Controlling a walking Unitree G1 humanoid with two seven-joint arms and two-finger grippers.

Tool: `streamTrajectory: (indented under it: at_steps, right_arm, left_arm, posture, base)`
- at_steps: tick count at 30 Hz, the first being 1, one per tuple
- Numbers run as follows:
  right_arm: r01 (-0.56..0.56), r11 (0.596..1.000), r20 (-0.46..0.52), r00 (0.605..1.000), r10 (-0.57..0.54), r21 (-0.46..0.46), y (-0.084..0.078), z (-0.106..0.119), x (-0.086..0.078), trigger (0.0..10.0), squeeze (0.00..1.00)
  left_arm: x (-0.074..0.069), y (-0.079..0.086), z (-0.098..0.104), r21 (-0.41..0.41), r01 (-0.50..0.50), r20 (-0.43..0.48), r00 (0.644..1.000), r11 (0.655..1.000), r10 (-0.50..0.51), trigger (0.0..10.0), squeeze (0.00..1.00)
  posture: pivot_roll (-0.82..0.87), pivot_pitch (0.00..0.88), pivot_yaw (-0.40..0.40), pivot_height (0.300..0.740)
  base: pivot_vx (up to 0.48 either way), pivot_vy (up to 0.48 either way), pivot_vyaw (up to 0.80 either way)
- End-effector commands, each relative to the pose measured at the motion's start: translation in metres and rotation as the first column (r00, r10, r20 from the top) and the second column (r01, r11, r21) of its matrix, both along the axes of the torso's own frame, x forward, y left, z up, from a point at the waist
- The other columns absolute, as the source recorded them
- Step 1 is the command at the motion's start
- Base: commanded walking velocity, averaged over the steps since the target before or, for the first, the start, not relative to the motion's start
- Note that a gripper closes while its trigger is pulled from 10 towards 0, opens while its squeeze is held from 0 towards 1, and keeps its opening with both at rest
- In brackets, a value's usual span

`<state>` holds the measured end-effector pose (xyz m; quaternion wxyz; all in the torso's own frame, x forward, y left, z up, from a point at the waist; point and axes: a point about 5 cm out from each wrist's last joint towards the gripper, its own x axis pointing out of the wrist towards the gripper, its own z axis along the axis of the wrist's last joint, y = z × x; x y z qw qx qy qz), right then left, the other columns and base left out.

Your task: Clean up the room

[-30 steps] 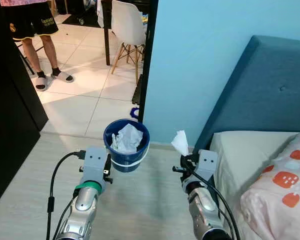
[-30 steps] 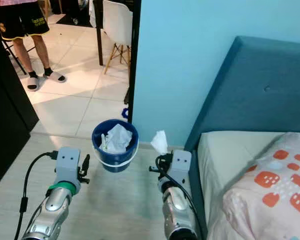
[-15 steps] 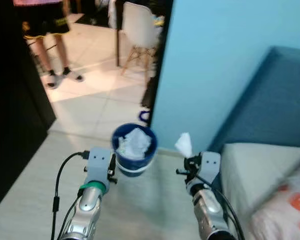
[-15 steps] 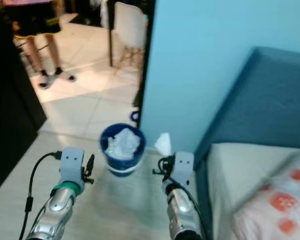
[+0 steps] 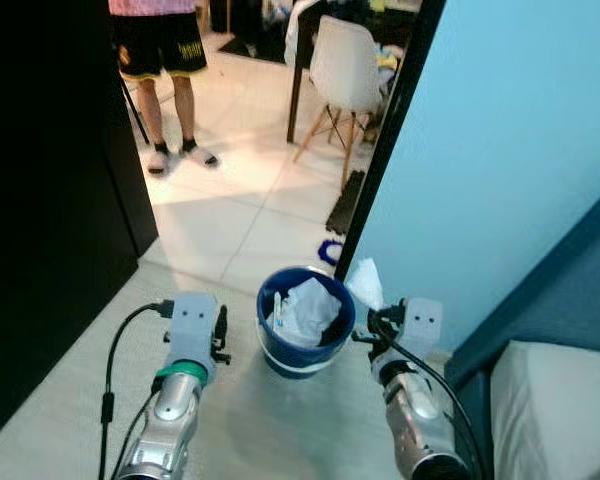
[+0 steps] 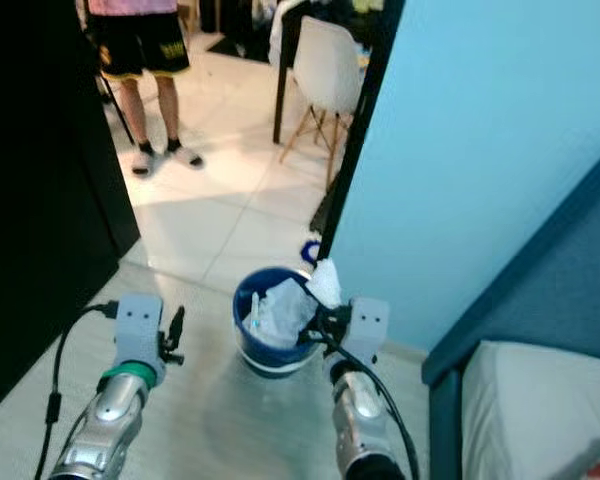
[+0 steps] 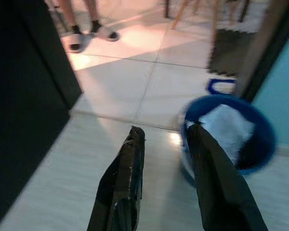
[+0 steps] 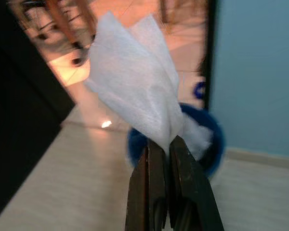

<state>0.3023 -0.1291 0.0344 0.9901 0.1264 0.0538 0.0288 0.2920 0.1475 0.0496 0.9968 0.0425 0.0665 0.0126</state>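
A blue bin (image 5: 306, 333) stands on the pale floor by the doorway, with white crumpled paper (image 5: 308, 308) inside it. My right gripper (image 5: 373, 321) is shut on a white tissue (image 5: 365, 283), held just beyond the bin's right rim. In the right wrist view the tissue (image 8: 137, 89) sticks up from the closed fingers (image 8: 149, 192) with the bin (image 8: 209, 139) behind it. My left gripper (image 5: 220, 330) hangs open to the left of the bin, nothing between its fingers (image 7: 127, 178); the bin (image 7: 231, 134) lies just past them.
A light blue wall (image 5: 510, 170) rises on the right, with a bed (image 5: 555, 415) and its blue headboard at lower right. A dark cabinet (image 5: 50, 200) flanks the left. Through the doorway, a person (image 5: 165, 80) in slippers stands on tiles near a white chair (image 5: 345, 75).
The camera has turned left and come nearer: the bin now lies between my arms and most of the bed has slid out of frame. My right gripper still holds the tissue, now beside the bin.
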Motion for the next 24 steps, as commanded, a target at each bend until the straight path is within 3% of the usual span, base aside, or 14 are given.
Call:
streamTrajectory:
  at_steps: [1, 19, 24]
  right_arm:
    - [0.024, 1.000, -0.024, 0.999, -0.024, -0.003, -0.0078, -0.0051, -0.0032, 10.0, 0.00]
    - [0.025, 1.000, -0.035, 0.999, -0.024, 0.010, -0.0083, -0.0054, -0.0021, 10.0, 0.00]
    - [0.026, 1.000, -0.039, 0.999, -0.026, 0.004, -0.0099, -0.0065, -0.0030, 10.0, 0.00]
  left_arm:
    - [-0.0014, -0.0052, -0.0029, -0.016, 0.012, -0.011, 1.000, 1.000, -0.013, 10.0, 0.00]
    - [-0.0008, -0.0054, -0.0027, -0.022, 0.011, -0.010, 1.000, 1.000, -0.012, 10.0, 0.00]
    - [-0.0004, -0.0061, -0.0027, -0.021, 0.016, -0.010, 1.000, 1.000, -0.016, 10.0, 0.00]
  posture:
    - [0.02, 0.000, -0.002, 0.740]
    - [0.02, 0.000, -0.005, 0.740]
    - [0.01, 0.000, -0.003, 0.740]
  base:
    - [0.322, 0.000, 0.00]
    - [0.324, 0.000, 0.00]
    - [0.325, 0.000, -0.73]
